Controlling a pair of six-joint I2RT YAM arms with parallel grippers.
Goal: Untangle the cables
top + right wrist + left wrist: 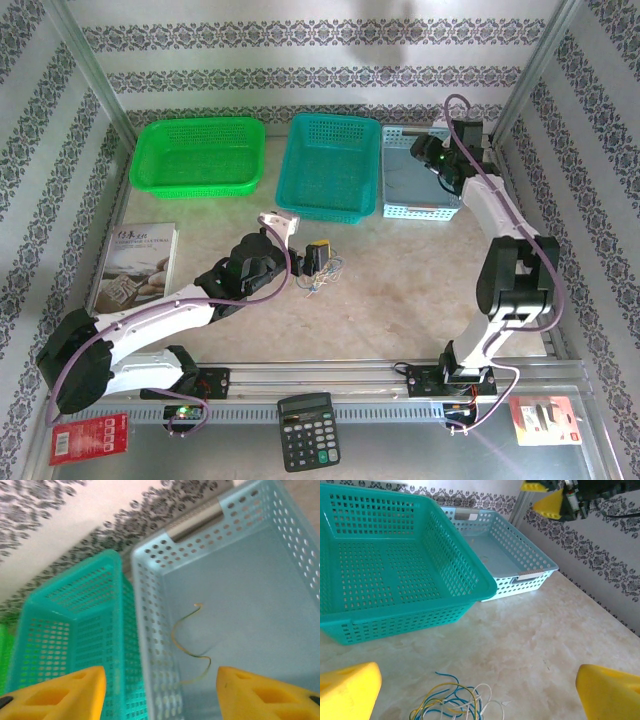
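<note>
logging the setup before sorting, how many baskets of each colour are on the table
green basket: 1
teal basket: 1
light blue basket: 1
total: 3

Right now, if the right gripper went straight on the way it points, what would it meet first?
Probably the yellow wire in the pale blue basket, or the basket's floor beside it; depth is unclear.

green basket (196, 184), teal basket (330, 165), calculator (308, 430), booklet (135, 265)
</note>
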